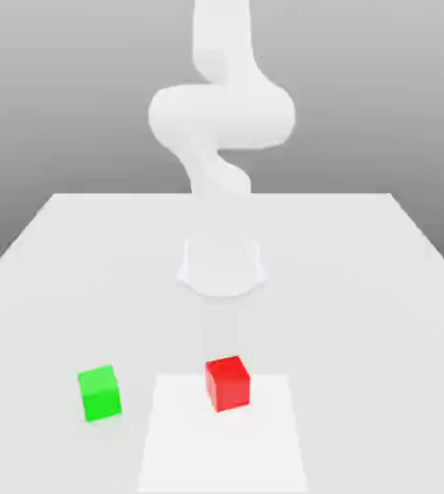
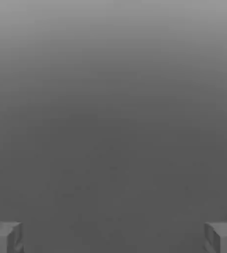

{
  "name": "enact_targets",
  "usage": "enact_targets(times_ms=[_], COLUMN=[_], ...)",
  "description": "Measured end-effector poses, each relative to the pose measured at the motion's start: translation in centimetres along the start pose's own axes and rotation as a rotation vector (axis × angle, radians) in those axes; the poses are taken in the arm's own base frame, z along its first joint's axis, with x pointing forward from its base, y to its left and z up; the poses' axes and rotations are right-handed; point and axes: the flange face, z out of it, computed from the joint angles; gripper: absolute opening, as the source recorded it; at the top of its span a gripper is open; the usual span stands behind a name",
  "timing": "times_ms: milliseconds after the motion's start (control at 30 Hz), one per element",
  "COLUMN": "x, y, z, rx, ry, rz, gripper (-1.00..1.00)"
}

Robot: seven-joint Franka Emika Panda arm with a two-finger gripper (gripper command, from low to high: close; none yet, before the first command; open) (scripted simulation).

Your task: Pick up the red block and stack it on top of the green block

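Observation:
The red block (image 1: 228,383) sits on the white table (image 1: 361,289) near its front edge, about the middle of the exterior view. The green block (image 1: 99,392) rests on the table toward the exterior view's left of the red one, a clear gap between them. The white arm (image 1: 221,116) rises from its round base (image 1: 222,262) behind both blocks and bends upward past the frame's top. In the hand view my gripper (image 2: 113,238) is open, its two grey fingertips (image 2: 4,237) far apart with nothing between them, facing plain grey background.
A paler rectangular patch (image 1: 222,444) lies on the table under and in front of the red block. The arm's base stands behind the blocks at the table's middle.

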Motion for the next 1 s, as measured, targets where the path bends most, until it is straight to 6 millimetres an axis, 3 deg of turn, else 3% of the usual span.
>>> enact_targets(times_ms=[233, 367, 467, 600, 800, 833, 1000], x=[-5.7, -10.9, -15.7, -22.6, -26.0, -26.3, -26.3], y=[5.3, 10.0, 14.5, 21.0, 24.4, 24.7, 24.7], z=[16.3, 23.6, 27.9, 32.4, 36.5, 36.9, 36.9], rx=[-0.163, -0.253, -0.323, -0.409, -0.423, -0.423, -0.424], ry=[-0.204, -0.328, -0.431, -0.566, -0.587, -0.588, -0.588], rz=[-0.104, -0.166, -0.217, -0.282, -0.293, -0.293, -0.293], gripper=[0.00, 0.00, 0.00, 0.00, 0.00, -1.00, -1.00])
